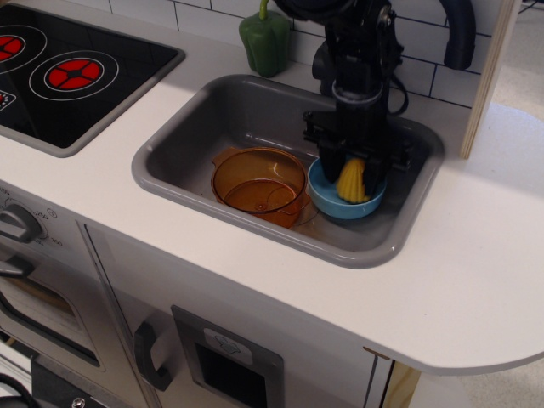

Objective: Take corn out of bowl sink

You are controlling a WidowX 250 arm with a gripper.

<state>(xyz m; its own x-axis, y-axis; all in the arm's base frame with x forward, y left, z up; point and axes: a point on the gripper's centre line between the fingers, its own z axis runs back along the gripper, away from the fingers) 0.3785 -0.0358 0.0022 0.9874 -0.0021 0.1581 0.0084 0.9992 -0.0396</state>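
From my feed the gripper [352, 182] is clamped on the corn [351, 181], which sits inside the blue bowl [343, 204] at the right side of the sink [187, 127]. Orange pot [259, 182] sits just beside the bowl.

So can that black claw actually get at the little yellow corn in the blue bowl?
Probably yes: the gripper is already down in the bowl, fingers either side of the corn, nothing in the way.
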